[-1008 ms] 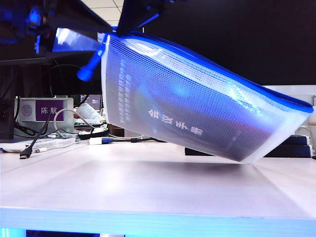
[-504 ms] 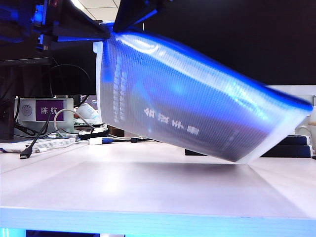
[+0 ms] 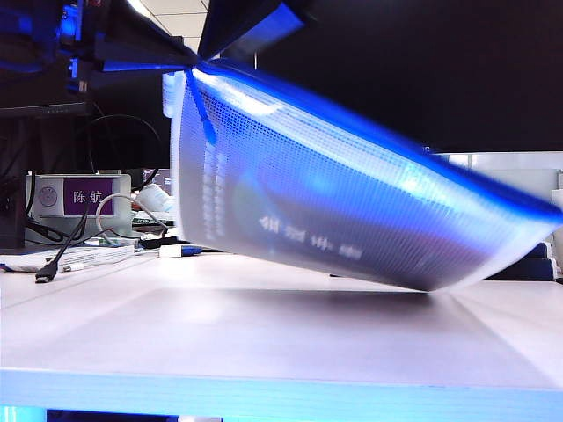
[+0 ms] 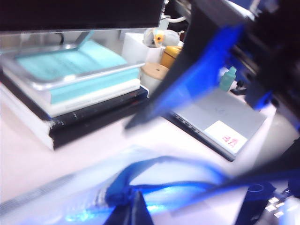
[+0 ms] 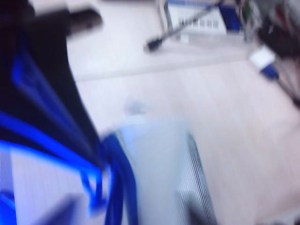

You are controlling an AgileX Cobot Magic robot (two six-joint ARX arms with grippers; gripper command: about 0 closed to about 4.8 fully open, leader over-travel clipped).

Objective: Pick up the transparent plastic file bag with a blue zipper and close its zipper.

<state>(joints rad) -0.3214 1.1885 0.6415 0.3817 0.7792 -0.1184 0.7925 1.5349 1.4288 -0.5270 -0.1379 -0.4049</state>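
Left gripper (image 3: 189, 63): clamped on the raised corner of the file bag (image 3: 352, 211), held above the table (image 3: 264, 343). Right gripper (image 3: 255, 31): just beside it; spread could not be told. Zipper (image 3: 387, 132): sloped away rightward, downward.

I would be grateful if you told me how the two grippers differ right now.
The left gripper is shut on the file bag's raised corner; the right gripper, just above the zipper, has its jaws open and holds nothing. Both sit at the bag's raised end.
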